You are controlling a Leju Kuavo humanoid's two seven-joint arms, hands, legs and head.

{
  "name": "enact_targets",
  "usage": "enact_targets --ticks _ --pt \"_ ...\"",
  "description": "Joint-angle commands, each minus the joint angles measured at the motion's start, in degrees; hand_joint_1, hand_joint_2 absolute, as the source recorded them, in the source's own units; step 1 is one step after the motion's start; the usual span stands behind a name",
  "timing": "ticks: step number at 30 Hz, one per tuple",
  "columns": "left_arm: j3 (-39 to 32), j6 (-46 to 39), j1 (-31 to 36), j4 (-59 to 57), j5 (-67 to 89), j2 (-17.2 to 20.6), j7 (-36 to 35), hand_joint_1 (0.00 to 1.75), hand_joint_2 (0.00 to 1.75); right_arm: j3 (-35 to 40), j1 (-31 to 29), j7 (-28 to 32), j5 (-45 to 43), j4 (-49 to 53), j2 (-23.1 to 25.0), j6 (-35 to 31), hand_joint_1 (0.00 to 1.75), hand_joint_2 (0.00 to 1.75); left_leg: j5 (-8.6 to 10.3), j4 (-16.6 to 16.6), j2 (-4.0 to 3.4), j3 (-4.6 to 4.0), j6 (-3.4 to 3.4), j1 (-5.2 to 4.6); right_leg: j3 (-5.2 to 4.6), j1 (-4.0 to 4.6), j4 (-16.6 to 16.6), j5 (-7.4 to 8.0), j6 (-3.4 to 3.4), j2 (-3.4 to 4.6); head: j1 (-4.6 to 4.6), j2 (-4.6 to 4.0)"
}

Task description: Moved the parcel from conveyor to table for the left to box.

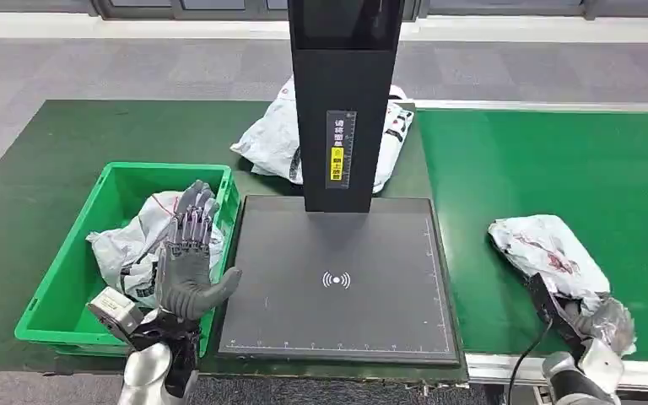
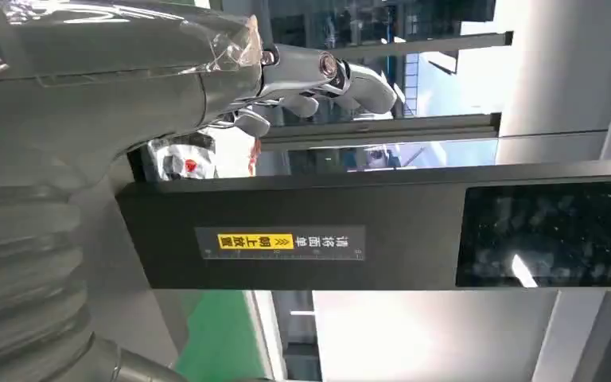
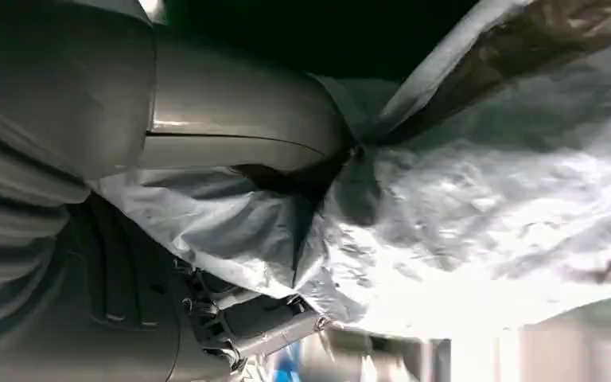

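One parcel on conveyor, right hand on its near end

Right hand (image 1: 595,325) had its fingers closed on the near end of the parcel (image 1: 544,249), which lay on the green conveyor (image 1: 557,160). Long axis ran away from the hand, slanting left. Scanner table (image 1: 337,278) lay just to the left. Left hand (image 1: 190,261) hovered open and empty above the green box (image 1: 76,278).

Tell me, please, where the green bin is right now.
In the head view, the green bin sits left of the black scanner pad, behind the raised left hand.
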State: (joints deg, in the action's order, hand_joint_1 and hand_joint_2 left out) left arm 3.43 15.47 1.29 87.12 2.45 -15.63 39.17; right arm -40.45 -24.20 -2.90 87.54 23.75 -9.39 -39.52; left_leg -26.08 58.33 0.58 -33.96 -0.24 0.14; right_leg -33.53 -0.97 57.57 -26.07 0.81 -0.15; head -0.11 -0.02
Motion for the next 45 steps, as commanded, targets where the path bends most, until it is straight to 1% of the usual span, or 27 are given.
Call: enact_targets --ticks 1,4,5,13,14,15,16,17,18,21,22,23,24,25,26,27,28,29,30,31,32,33,35,39,40,41,45 --pt "-0.33 -0.47 -3.26 -0.61 0.23 -1.97 -0.37 0.0 1.75 7.52 3.91 1.12 2.46 20.45 8.33 -0.48 1.75 1.75 -0.04 -0.12 -0.31 0.13 -0.03 0.01 0.01 0.02 -0.11 0.04 -0.07 0.28 0.0 0.02" --pt "-0.33 -0.47 -3.26 -0.61 0.23 -1.97 -0.37 0.0 1.75 7.52 3.91 1.12 2.46 20.45 8.33 -0.48 1.75 1.75 -0.04 -0.06 -0.2 0.08 -0.01 0.02 -0.01 0.03 -0.09 0.01 -0.05 0.17 0.0 0.02" --pt "-0.38 -0.43 -3.19 -0.76 0.23 -1.95 -0.37 0.0 1.75 8.57 4.87 0.82 2.46 22.76 9.08 -0.48 1.75 1.75 -0.03 -0.11 -0.19 0.11 -0.01 -0.02 0.0 0.0 -0.11 0.01 -0.06 0.16 0.0 0.02" --pt "-0.38 -0.43 -3.19 -0.76 0.23 -1.95 -0.37 0.0 1.75 8.57 4.87 0.82 2.46 22.76 9.08 -0.48 1.75 1.75 -0.04 -0.09 -0.15 0.08 -0.02 0.01 0.02 0.01 -0.11 0.01 -0.06 0.14 0.0 0.02" --pt "-0.47 -0.51 -3.14 -0.85 0.26 -2.04 -0.37 0.0 1.75 9.22 5.45 1.91 2.35 25.67 10.06 -0.48 1.75 1.75 -0.03 -0.16 -0.19 0.15 -0.03 -0.01 0.07 0.0 -0.17 0.02 -0.08 0.18 0.0 0.02" --pt "-0.65 -0.73 -3.13 -0.95 0.39 -2.09 -0.29 0.0 1.75 10.17 7.19 3.9 1.91 31.08 11.81 -0.48 1.75 1.75 -0.05 -0.06 -0.17 0.06 -0.02 0.0 -0.02 0.0 -0.07 0.0 -0.06 0.17 0.0 0.02" --pt "-0.81 -0.9 -3.06 -1.12 0.52 -2.07 -0.15 0.0 1.75 12.58 9.56 4.82 2.46 37.98 13.81 -0.48 1.75 1.75 -0.04 -0.11 -0.22 0.09 -0.03 -0.01 -0.02 -0.01 -0.1 0.02 -0.08 0.21 0.0 0.02" --pt "-0.94 -1.0 -2.95 -1.34 0.57 -2.02 -0.03 0.0 1.75 15.23 11.37 4.7 2.46 42.65 15.15 -0.48 1.75 1.75 -0.04 -0.04 -0.11 0.01 -0.03 -0.02 -0.06 -0.02 -0.02 -0.02 -0.05 0.12 0.0 0.02" --pt "-1.13 -1.21 -2.8 -1.65 0.66 -1.97 0.14 0.0 1.75 18.99 13.74 4.3 2.46 48.05 15.97 -0.48 1.75 1.75 -0.05 -0.11 -0.25 0.07 -0.05 -0.03 -0.07 -0.02 -0.06 0.0 -0.1 0.24 0.0 0.02" --pt "-1.46 -1.31 -2.56 -2.33 0.75 -1.98 0.59 0.0 1.75 28.01 18.25 1.35 2.46 57.93 15.08 -0.48 1.75 1.75 -0.04 -0.06 -0.14 0.0 -0.04 -0.01 -0.1 0.0 0.0 -0.04 -0.09 0.15 0.0 0.0" --pt "-1.48 -1.31 -2.42 -2.6 0.81 -1.94 0.69 0.0 1.75 29.91 19.26 1.25 2.46 61.04 14.66 -0.48 1.75 1.75 -0.09 -0.13 -0.28 0.11 -0.07 -0.01 -0.05 0.01 -0.04 -0.06 -0.14 0.26 0.0 0.02" --pt "-1.54 -1.42 -2.25 -2.87 0.9 -1.93 0.83 0.0 1.75 31.33 20.01 1.77 2.46 63.59 14.95 -0.48 1.75 1.75 -0.06 -0.07 -0.16 0.02 -0.05 -0.02 -0.13 -0.01 0.02 -0.07 -0.1 0.16 0.0 0.02" --pt "-1.6 -1.71 -2.05 -3.01 1.06 -1.93 0.83 0.0 1.75 32.83 20.88 3.23 2.46 65.61 16.3 -0.48 1.75 1.75 -0.07 -0.12 -0.18 0.05 -0.05 -0.04 -0.13 -0.02 0.01 -0.08 -0.12 0.17 0.0 0.02" --pt "-1.66 -1.9 -2.01 -2.94 1.06 -1.86 0.83 0.0 1.75 34.7 21.26 4.85 2.33 65.94 18.4 -0.48 1.75 1.75 -0.03 -0.08 -0.06 -0.03 -0.05 -0.02 -0.16 -0.01 0.04 -0.11 -0.13 0.06 0.0 0.02" --pt "-1.72 -2.07 -1.99 -2.93 1.07 -1.78 0.83 0.0 1.75 35.84 21.71 7.34 -0.19 65.65 18.98 -0.48 1.75 1.75 -0.09 -0.12 -0.28 0.07 -0.07 0.01 -0.12 0.03 0.0 -0.09 -0.17 0.26 0.0 0.02" --pt "-1.89 -2.38 -2.08 -2.46 0.96 -1.56 0.83 0.0 1.75 40.75 22.19 14.27 -9.6 63.39 18.29 4.62 1.75 1.75 -0.08 -0.14 -0.27 0.08 -0.09 0.03 -0.1 0.04 -0.03 -0.07 -0.16 0.26 0.0 0.02" --pt "-1.99 -2.15 -2.23 -2.25 0.77 -1.27 0.83 0.0 1.75 42.29 22.15 15.7 -11.78 63.53 18.55 7.69 1.75 1.75 -0.09 -0.17 -0.31 0.14 -0.1 0.06 -0.04 0.08 -0.08 -0.06 -0.18 0.3 0.0 0.02" --pt "-2.17 -1.71 -2.27 -2.21 0.56 -1.04 0.83 0.0 1.75 44.16 21.98 16.25 -12.57 62.87 18.72 9.97 1.75 1.75 -0.09 -0.12 -0.26 0.07 -0.1 0.07 -0.09 0.08 -0.03 -0.07 -0.16 0.26 0.0 0.02" --pt "-2.23 -1.59 -2.23 -2.26 0.55 -1.01 0.83 0.0 1.75 44.68 21.93 16.32 -12.55 62.41 18.81 10.3 1.75 1.75 -0.11 -0.2 -0.46 0.2 -0.13 0.08 -0.04 0.09 -0.09 -0.05 -0.21 0.44 0.0 0.02" --pt "-2.28 -1.38 -2.06 -2.4 0.65 -1.04 0.83 0.0 1.75 45.66 21.92 16.62 -13.2 61.68 18.72 11.37 1.75 1.75 -0.12 -0.15 -0.39 0.12 -0.18 0.07 -0.1 0.08 -0.03 -0.09 -0.22 0.36 0.0 0.0" --pt "-2.4 -1.3 -1.83 -2.52 0.89 -1.15 0.83 0.0 1.75 46.55 22.15 16.87 -13.62 61.54 18.37 11.44 1.75 1.75 -0.14 -0.21 -0.43 0.2 -0.21 0.09 -0.03 0.11 -0.11 -0.07 -0.25 0.4 -0.02 0.02" --pt "-2.41 -1.31 -1.72 -2.5 0.98 -1.19 0.83 0.0 1.75 47.1 22.34 17.17 -14.15 61.71 18.2 11.63 1.75 1.75 -0.1 -0.15 -0.24 0.11 -0.19 0.06 -0.09 0.08 -0.02 -0.11 -0.21 0.22 -0.02 0.0" --pt "-2.47 -1.63 -1.57 -2.33 1.06 -1.22 0.83 0.0 1.75 47.68 22.46 17.39 -14.31 61.92 17.9 11.83 1.75 1.75 -0.08 -0.17 -0.16 0.12 -0.2 0.07 -0.05 0.09 -0.06 -0.12 -0.22 0.13 -0.02 0.02" --pt "-2.63 -1.98 -2.64 -1.05 0.88 -1.24 0.83 0.0 1.75 48.04 21.47 17.84 -15.52 60.43 17.42 13.19 1.75 1.75 -0.09 -0.14 -0.2 0.11 -0.19 0.05 -0.05 0.06 -0.04 -0.12 -0.19 0.18 0.0 0.02" --pt "-2.63 -2.0 -2.83 -0.87 0.9 -1.21 0.83 0.0 1.75 48.3 21.3 18.39 -16.7 60.02 17.35 14.3 1.75 1.75 -0.11 -0.19 -0.3 0.19 -0.19 0.1 0.03 0.11 -0.14 -0.09 -0.2 0.27 -0.02 0.02" --pt "-2.66 -1.94 -2.89 -0.79 0.9 -1.18 0.83 0.0 1.75 48.52 21.01 18.82 -17.39 59.4 17.2 15.35 1.75 1.75 -0.1 -0.15 -0.24 0.14 -0.21 0.05 -0.04 0.05 -0.03 -0.13 -0.2 0.23 -0.02 0.02" --pt "-2.68 -1.07 -1.99 -1.98 0.87 -0.99 0.83 0.0 1.75 51.05 20.19 23.22 -23.62 55.52 16.8 24.31 1.75 1.75 -0.08 -0.17 -0.17 0.14 -0.21 0.06 -0.02 0.06 -0.06 -0.11 -0.2 0.17 -0.02 0.02"
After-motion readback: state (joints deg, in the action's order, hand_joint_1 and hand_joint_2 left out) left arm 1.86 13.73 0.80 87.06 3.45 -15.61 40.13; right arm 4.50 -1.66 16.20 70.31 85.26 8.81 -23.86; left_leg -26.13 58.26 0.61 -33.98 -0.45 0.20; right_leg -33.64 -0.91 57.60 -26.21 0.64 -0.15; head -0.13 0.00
